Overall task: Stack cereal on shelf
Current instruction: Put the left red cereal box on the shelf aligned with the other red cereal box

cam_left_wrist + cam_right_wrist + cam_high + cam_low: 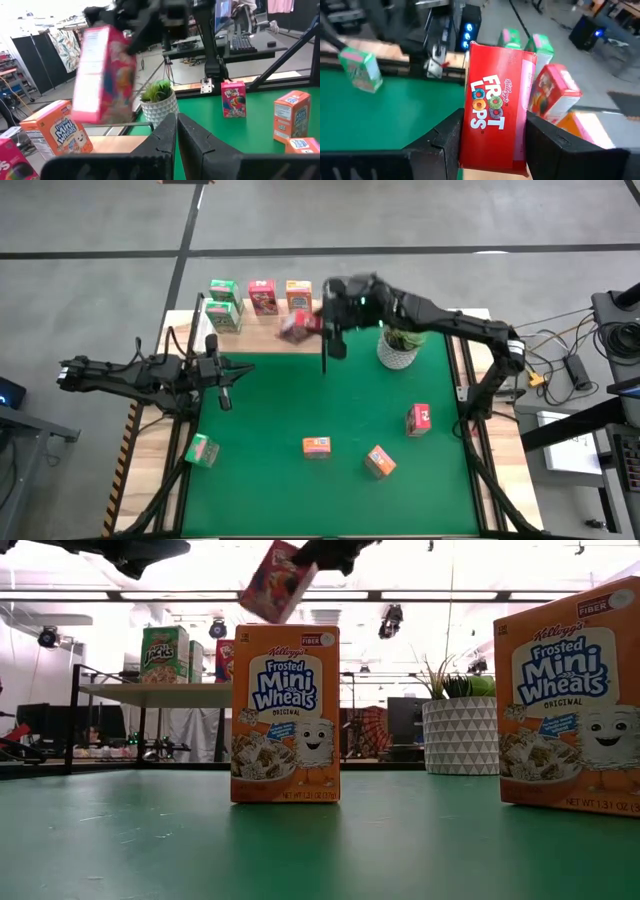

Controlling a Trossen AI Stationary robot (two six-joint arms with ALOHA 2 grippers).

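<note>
My right gripper (318,322) is shut on a pink-red Froot Loops cereal box (495,110) and holds it in the air over the light-wood shelf (255,338) at the table's far edge. On the shelf stand two green boxes (223,302), a pink box (262,297) and an orange box (298,294). Two orange boxes (316,446) (379,462), a pink box (418,419) and a green box (202,450) stand on the green mat. My left gripper (225,396) is shut, touches nothing and hovers at the table's left. My right gripper pinches the Froot Loops box by its broad front and back faces between its two fingers (447,142), with a narrow printed side facing the wrist camera. The box is lifted clear and tilted, and it juts out beyond the fingers (278,580) above the shelf.
A white patterned plant pot (398,348) stands on the mat just right of my right gripper, at the shelf's right end. The shelf plank has bare wood in front of the standing boxes. The mat's middle between the two arms is bare.
</note>
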